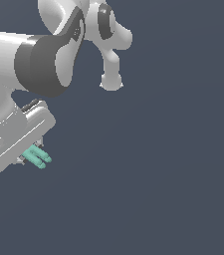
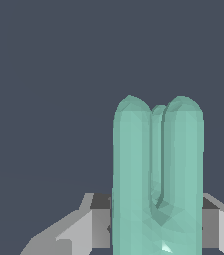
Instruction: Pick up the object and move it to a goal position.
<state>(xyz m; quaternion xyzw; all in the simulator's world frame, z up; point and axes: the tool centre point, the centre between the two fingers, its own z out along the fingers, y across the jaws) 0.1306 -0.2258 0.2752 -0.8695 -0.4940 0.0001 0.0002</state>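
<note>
The object (image 1: 38, 157) is a small mint-green piece of short parallel rods, seen at the exterior view's lower left. It sticks out from under the white gripper (image 1: 32, 152), whose fingers close on it from both sides. In the wrist view the object (image 2: 157, 174) fills the middle, rods standing side by side with rounded ends, and the grey-white fingers (image 2: 91, 224) press against both of its flanks. The gripper is shut on the object, which hangs in the air with nothing beneath it.
The white-and-grey arm (image 1: 39, 55) fills the exterior view's upper left, with one rounded link end (image 1: 111, 82) reaching toward the middle. Around it lies only a plain dark blue-grey background.
</note>
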